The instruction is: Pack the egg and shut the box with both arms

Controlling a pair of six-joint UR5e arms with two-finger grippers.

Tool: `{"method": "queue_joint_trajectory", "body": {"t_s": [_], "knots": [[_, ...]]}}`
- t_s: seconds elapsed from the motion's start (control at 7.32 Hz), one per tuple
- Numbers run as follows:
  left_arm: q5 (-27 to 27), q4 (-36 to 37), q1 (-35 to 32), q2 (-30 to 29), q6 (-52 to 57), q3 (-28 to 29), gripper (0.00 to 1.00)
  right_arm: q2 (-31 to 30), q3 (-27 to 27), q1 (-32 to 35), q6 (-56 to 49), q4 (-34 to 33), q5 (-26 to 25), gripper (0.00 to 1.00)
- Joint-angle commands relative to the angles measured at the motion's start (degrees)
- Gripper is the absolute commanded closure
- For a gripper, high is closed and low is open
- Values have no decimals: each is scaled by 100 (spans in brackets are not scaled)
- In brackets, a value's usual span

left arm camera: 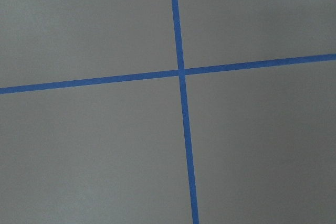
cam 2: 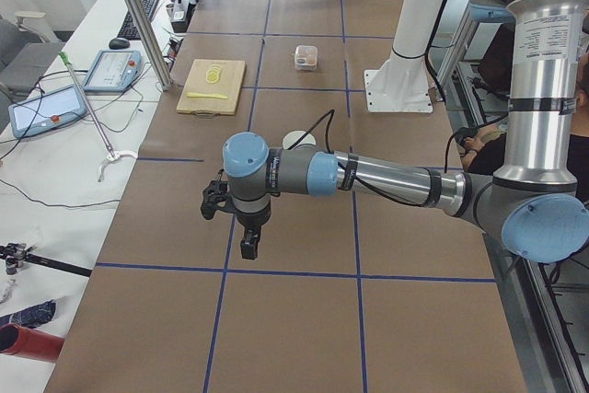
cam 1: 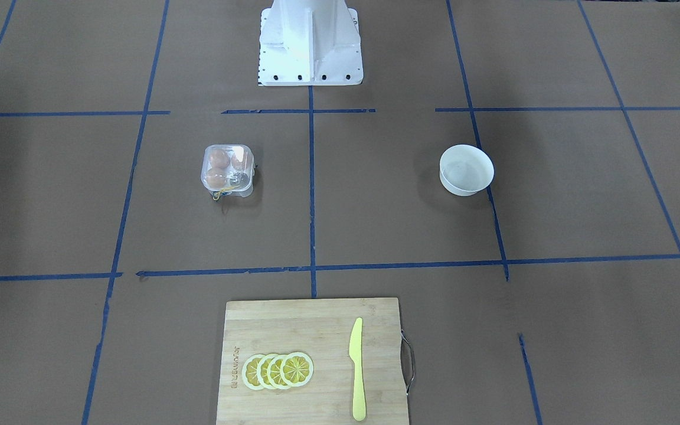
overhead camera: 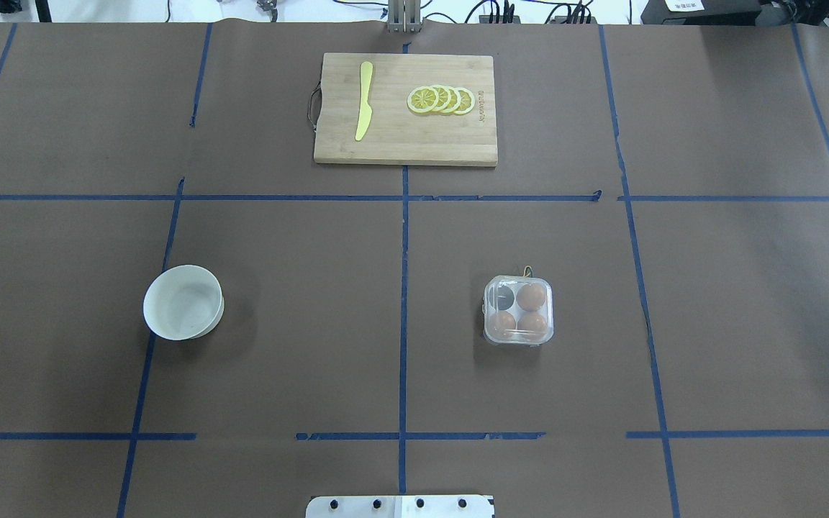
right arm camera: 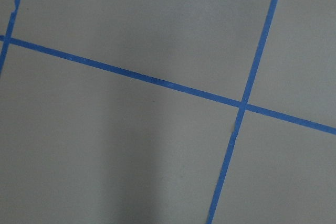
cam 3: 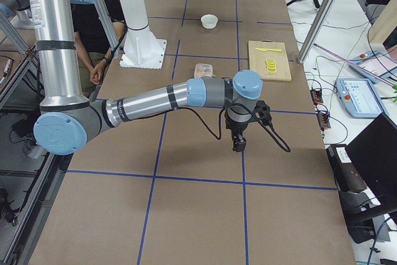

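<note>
The clear box (overhead camera: 518, 311) stands on the table on my right side; it also shows in the front view (cam 1: 228, 170). Three brown eggs lie in its cells, one of them at the far right (overhead camera: 532, 296). The fourth cell (overhead camera: 505, 297) looks dark and empty. The lid seems to lie over the cells. No loose egg shows. My left gripper (cam 2: 248, 244) hangs over the table's left end, far from the box. My right gripper (cam 3: 239, 144) hangs over the right end. Both show only in the side views, so I cannot tell whether they are open or shut.
A round white bowl (overhead camera: 183, 302) stands on my left side and looks empty. A wooden cutting board (overhead camera: 406, 144) at the far edge carries lemon slices (overhead camera: 442, 100) and a yellow knife (overhead camera: 364, 101). The white pedestal (cam 1: 310, 44) stands at my base. Both wrist views show only brown paper and blue tape.
</note>
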Motion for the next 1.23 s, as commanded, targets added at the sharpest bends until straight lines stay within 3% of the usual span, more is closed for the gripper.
{"method": "queue_joint_trajectory", "body": {"t_s": [0.0, 1.09], "knots": [[7, 307, -23, -248, 26, 6, 0, 43, 42, 0, -2, 7, 209, 0], [7, 476, -33, -222, 18, -91, 0, -211, 306, -9, 68, 16, 166, 0]]}}
